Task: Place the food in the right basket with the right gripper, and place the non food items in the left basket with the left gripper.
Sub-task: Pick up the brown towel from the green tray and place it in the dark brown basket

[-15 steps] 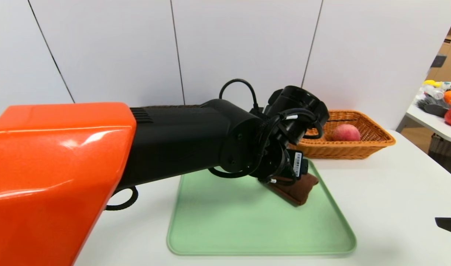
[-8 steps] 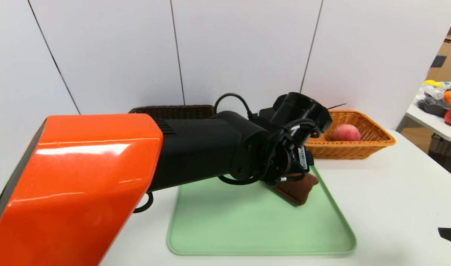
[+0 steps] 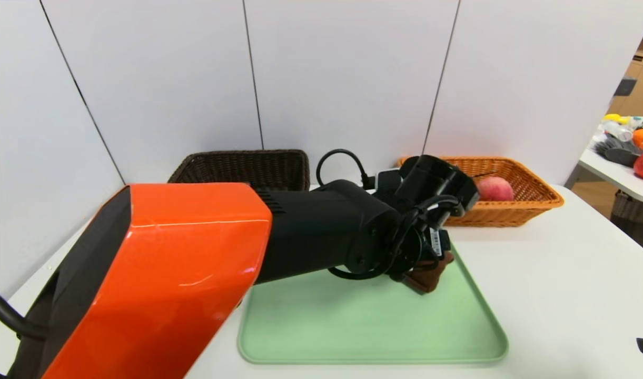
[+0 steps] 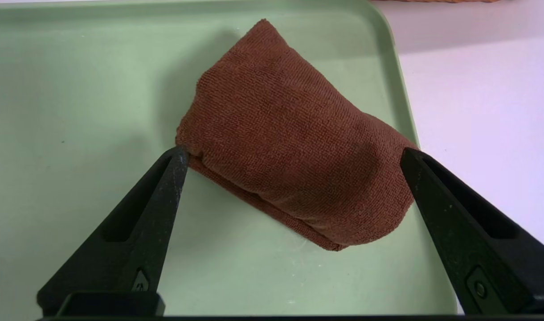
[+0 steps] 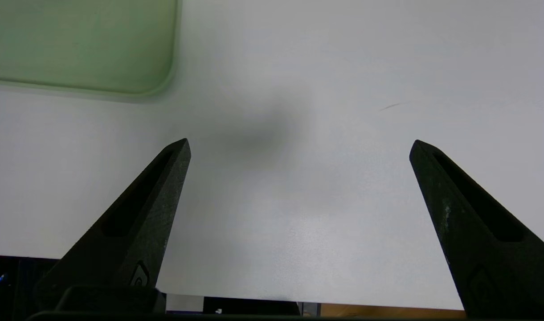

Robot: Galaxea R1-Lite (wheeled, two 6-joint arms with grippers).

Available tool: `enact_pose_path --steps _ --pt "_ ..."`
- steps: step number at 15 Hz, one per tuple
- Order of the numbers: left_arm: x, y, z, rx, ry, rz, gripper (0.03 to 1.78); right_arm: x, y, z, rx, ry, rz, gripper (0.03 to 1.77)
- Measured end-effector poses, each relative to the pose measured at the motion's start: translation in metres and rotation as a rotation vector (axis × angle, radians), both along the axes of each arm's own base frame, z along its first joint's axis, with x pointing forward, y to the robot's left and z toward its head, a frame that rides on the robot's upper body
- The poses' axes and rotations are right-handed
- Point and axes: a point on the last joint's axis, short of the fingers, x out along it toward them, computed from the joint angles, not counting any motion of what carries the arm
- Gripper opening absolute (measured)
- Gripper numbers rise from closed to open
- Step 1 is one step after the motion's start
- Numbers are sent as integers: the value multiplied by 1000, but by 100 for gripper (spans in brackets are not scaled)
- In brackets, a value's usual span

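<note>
White tabletop (image 3: 553,273) runs under the whole scene, backed by pale wall panels. Nearest, the right gripper (image 5: 298,147) hangs over bare table just off the green tray's corner, its fingers spread wide and holding nothing. The green tray (image 3: 353,326) sits in the middle of the table. At the tray's far right side lies a folded brown cloth (image 4: 294,156), close to the tray's rim. The left gripper (image 4: 294,151) is down over that cloth with its two black fingers (image 4: 165,187) wide apart, one on either side of the fold; one tip is still above the cloth's edge, the other sits at its opposite end, and the cloth lies flat on the tray, not pinched. Beyond the tray stand two baskets: a dark brown wicker basket (image 3: 237,166) on the left, and an orange wicker basket (image 3: 532,202) on the right with a red-pink apple (image 3: 494,188) inside.
</note>
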Motion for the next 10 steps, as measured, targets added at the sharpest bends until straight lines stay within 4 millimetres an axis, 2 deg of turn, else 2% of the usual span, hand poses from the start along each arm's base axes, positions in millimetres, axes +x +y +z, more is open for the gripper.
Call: enact_pose_path --steps 10 --pt "9 -11 -23 0 -12 11 169 -15 -2 -7 2 -21 4 170"
